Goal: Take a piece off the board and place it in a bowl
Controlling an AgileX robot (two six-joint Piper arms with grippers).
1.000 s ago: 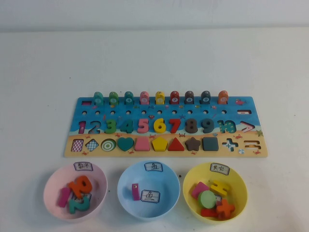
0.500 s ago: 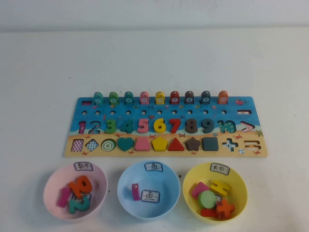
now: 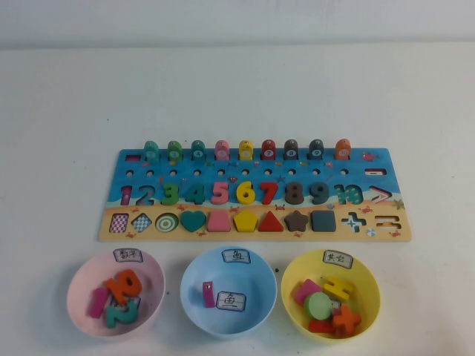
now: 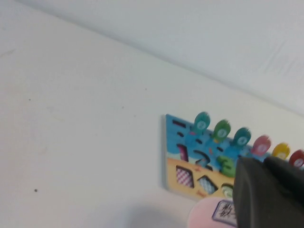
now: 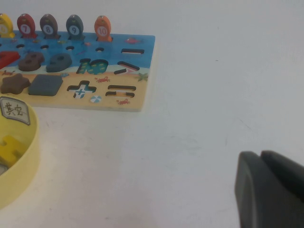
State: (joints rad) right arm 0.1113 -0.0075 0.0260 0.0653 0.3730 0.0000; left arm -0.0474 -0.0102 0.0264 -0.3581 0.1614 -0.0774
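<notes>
The board [image 3: 326, 236] lies across the middle of the table. The piece [image 3: 151, 151], a turquoise-green arch-topped block, stands at the left end of its back row and also shows in the left wrist view [image 4: 201, 122]. The light blue bowl [image 3: 252, 282] sits in front of the board, between two other bowls, with one pink piece [image 3: 208, 294] inside. Neither arm shows in the high view. My left gripper [image 4: 263, 164] is shut and empty, near the board's left end. My right gripper [image 5: 260, 156] is shut and empty over bare table beside the board's right end.
A pink bowl [image 3: 82, 285] with number pieces stands left of the blue one. A yellow bowl [image 3: 367, 289] with shapes and signs stands to its right. A grass-green block [image 3: 174, 151] and a teal block [image 3: 198, 150] stand next to the piece.
</notes>
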